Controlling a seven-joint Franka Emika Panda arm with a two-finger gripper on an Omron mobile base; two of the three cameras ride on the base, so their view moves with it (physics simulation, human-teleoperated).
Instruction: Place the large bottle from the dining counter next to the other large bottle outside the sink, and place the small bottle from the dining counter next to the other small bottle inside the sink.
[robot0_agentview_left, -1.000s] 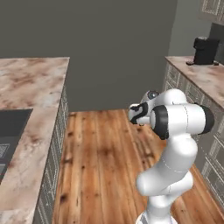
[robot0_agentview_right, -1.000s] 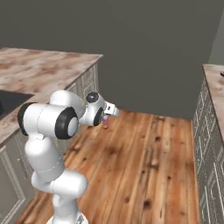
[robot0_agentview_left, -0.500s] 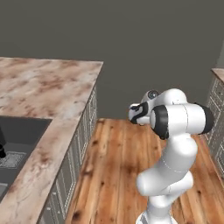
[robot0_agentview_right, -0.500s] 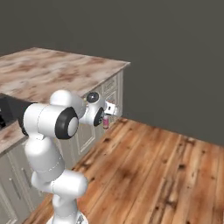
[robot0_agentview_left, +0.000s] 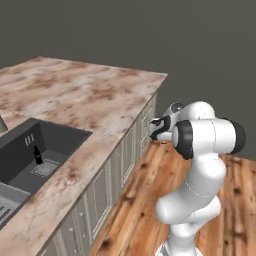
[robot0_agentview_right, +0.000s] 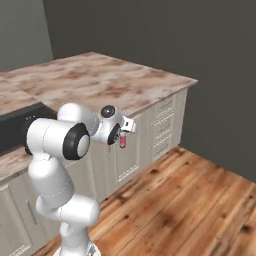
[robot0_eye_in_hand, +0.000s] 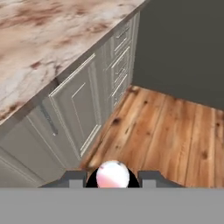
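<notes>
Our claw (robot0_agentview_right: 123, 140) is closed on a small pinkish bottle (robot0_agentview_right: 122, 141), held in the air over the wooden floor (robot0_agentview_right: 190, 200). Beside the claw runs the marbled bench (robot0_agentview_left: 85, 95); farther off, the dark sink (robot0_agentview_left: 47, 145) holds another small dark bottle (robot0_agentview_left: 37, 155).

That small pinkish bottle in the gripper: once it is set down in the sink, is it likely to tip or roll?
The small bottle looks narrow and upright, so it probably tips easily. Its rounded top suggests a round body that would likely roll if it fell. It hangs in the gripper without sagging, so it seems rigid and light.
</notes>
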